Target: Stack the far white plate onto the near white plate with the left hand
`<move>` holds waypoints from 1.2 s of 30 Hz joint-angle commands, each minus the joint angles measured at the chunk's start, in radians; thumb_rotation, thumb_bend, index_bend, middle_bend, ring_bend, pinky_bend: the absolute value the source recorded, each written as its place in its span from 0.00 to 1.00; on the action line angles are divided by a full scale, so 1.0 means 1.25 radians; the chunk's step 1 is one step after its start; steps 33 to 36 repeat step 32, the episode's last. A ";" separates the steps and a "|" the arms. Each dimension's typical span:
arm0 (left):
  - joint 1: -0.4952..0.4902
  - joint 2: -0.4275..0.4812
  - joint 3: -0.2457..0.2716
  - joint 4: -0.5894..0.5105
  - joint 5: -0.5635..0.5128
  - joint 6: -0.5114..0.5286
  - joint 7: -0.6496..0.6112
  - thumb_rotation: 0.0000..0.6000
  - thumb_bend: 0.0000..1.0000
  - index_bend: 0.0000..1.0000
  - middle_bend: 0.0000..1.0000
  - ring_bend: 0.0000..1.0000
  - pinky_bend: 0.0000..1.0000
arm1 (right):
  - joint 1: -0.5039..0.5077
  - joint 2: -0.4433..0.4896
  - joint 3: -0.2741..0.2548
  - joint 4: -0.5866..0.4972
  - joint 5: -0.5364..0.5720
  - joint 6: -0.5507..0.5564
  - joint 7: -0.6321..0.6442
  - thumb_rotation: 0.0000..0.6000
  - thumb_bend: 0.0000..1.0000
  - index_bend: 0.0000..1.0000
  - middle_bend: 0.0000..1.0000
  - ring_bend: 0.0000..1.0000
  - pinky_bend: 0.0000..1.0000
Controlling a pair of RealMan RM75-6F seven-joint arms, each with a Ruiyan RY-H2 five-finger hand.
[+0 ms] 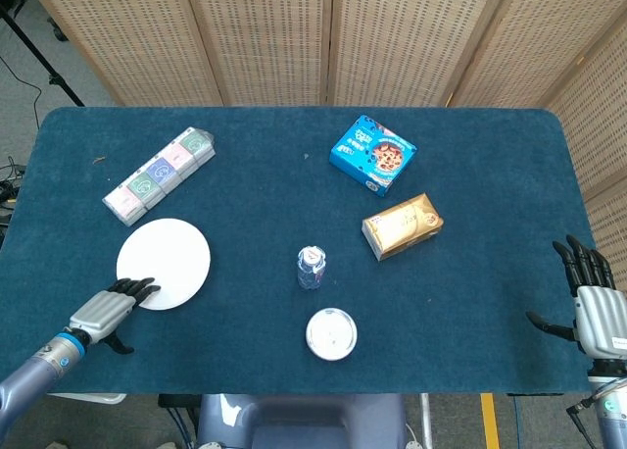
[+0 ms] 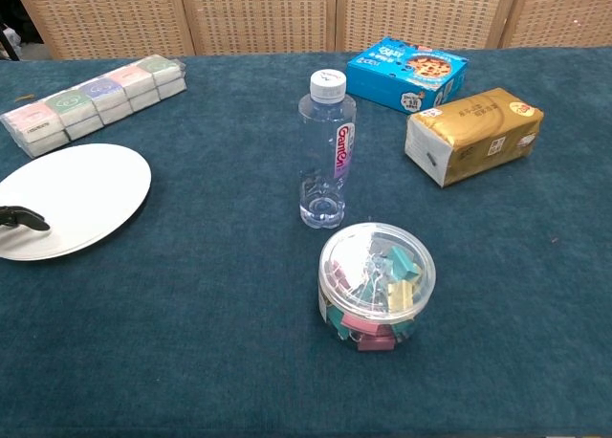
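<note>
Woven folding screen (image 1: 294, 37) behind blue-clothed table (image 1: 294, 194); grey floor (image 1: 29, 86).

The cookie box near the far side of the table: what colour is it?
The cookie box is bright blue with cookie pictures, clearest in the chest view.

The head view looks steeply down from above the robot's edge of the surface (image 1: 265, 194), taking in the whole blue top and the woven screens behind. The chest view sits low and close, looking down at a slant across it. Both share the water bottle (image 1: 311, 268) (image 2: 326, 151), the white plates (image 1: 164, 263) (image 2: 76, 200) and the boxes.
</note>
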 commanded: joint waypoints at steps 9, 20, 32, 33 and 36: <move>0.022 -0.009 -0.002 0.029 0.087 0.091 -0.095 1.00 0.09 0.05 0.00 0.00 0.00 | 0.001 -0.001 -0.002 0.000 -0.002 -0.003 -0.001 1.00 0.00 0.00 0.00 0.00 0.00; 0.093 -0.002 -0.043 0.040 0.072 0.260 -0.104 1.00 0.05 0.00 0.00 0.00 0.00 | -0.002 0.005 -0.002 -0.006 -0.009 0.006 0.006 1.00 0.00 0.00 0.00 0.00 0.00; 0.260 -0.033 -0.104 -0.005 -0.032 0.548 0.054 1.00 0.04 0.00 0.00 0.00 0.00 | 0.002 -0.006 -0.004 0.006 -0.034 0.020 -0.006 1.00 0.00 0.00 0.00 0.00 0.00; 0.260 -0.033 -0.104 -0.005 -0.032 0.548 0.054 1.00 0.04 0.00 0.00 0.00 0.00 | 0.002 -0.006 -0.004 0.006 -0.034 0.020 -0.006 1.00 0.00 0.00 0.00 0.00 0.00; 0.260 -0.033 -0.104 -0.005 -0.032 0.548 0.054 1.00 0.04 0.00 0.00 0.00 0.00 | 0.002 -0.006 -0.004 0.006 -0.034 0.020 -0.006 1.00 0.00 0.00 0.00 0.00 0.00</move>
